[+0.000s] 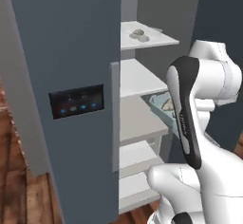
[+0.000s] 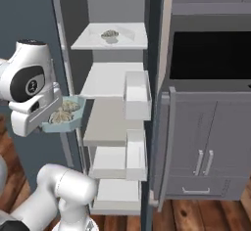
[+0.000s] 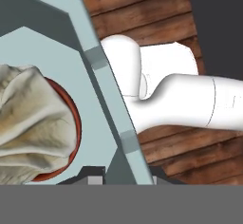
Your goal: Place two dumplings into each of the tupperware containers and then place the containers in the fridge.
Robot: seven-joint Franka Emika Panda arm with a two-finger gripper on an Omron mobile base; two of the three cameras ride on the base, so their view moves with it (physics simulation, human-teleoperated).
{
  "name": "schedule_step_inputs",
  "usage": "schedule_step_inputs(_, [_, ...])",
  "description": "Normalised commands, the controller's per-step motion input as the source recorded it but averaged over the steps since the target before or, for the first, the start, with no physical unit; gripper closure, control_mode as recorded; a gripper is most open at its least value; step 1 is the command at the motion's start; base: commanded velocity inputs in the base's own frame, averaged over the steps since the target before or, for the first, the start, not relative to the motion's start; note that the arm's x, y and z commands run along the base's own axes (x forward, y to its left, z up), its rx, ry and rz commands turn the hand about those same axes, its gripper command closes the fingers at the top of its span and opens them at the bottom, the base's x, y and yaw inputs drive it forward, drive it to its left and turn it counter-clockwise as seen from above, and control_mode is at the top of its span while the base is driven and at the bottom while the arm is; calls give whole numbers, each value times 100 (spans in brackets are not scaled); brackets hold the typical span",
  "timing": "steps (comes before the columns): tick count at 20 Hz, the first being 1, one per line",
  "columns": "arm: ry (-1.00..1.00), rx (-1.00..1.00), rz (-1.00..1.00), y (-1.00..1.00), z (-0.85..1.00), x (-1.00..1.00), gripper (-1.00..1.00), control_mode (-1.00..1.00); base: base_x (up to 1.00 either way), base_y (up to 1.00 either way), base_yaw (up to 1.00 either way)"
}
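Gripper (image 3: 128, 178) clamped on the rim of the teal container (image 2: 62, 116), dumplings (image 2: 65, 111) inside, held in the air just outside the open fridge (image 2: 115, 127) beside the middle shelves, so next it looks like easing it onto a bare shelf (image 2: 110, 80).

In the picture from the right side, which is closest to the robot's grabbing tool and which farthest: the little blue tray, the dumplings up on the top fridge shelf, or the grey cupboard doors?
1. Blue tray: held in the tool, at the left.
2. Dumplings on the top shelf: higher up, inside the fridge.
3. Grey cupboard doors: far right, beyond the fridge.
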Motion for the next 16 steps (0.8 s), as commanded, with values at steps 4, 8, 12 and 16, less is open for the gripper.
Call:
schedule_step_inputs(4, [0, 0, 0, 0, 0, 0, 100, 100, 21, 20, -32])
schedule_step_inputs(8, [0, 0, 0, 0, 0, 0, 100, 100, 27, 19, -12])
schedule_step_inputs(12, [0, 0, 0, 0, 0, 0, 100, 100, 41, 0, 2])
schedule_step_inputs(16, [0, 0, 0, 0, 0, 0, 100, 100, 60, -5, 15])
